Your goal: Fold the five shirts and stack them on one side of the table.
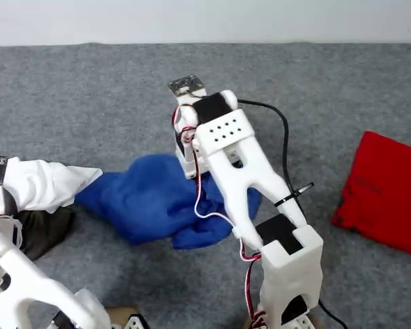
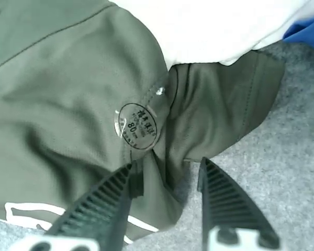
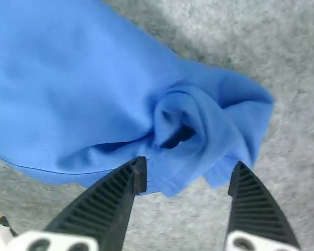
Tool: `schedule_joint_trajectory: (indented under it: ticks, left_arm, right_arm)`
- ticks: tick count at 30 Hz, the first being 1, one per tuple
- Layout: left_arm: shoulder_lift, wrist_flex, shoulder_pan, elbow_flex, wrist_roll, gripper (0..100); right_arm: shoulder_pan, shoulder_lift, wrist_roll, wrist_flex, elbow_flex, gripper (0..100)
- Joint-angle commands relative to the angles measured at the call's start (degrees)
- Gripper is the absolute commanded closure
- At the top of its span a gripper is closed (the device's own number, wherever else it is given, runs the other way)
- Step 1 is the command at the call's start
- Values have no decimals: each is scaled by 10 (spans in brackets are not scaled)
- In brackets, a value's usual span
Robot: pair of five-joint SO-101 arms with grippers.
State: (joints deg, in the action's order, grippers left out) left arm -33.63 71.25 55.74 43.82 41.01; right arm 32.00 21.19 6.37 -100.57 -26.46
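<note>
Grey fuzzy table holds a blue crumpled shirt in its middle. The right gripper hangs over it, jaws spread wide, holding nothing. At the left edge a white shirt lies on a dark green shirt. The left gripper is over the green one, jaws apart and empty too. A folded red shirt sits by the right edge.

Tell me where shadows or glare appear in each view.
High view: even light, a thin shadow under the crumpled blue shirt on the grey carpeted table. Left wrist view: dark folds in the olive-green shirt beside the white shirt; a faint gleam on its round sticker. Right wrist view: one deep shadow inside the blue shirt's twisted fold.
</note>
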Motion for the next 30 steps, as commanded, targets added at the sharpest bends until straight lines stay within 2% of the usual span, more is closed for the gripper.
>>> schedule_joint_trajectory:
  ticks: [1, 12, 21, 30]
  left_arm:
    - [-1, -16, -4, -1, 4, 820]
    - [-1, -17, -4, -1, 4, 820]
    - [-1, -16, -4, -1, 4, 820]
    - [0, -16, -4, 0, 4, 820]
  right_arm:
    - [12, -36, 15, -22, 20, 737]
    - [-3, 1, 15, -10, 77, 738]
    - [0, 47, 42, -14, -6, 738]
    - [0, 89, 43, -14, -10, 738]
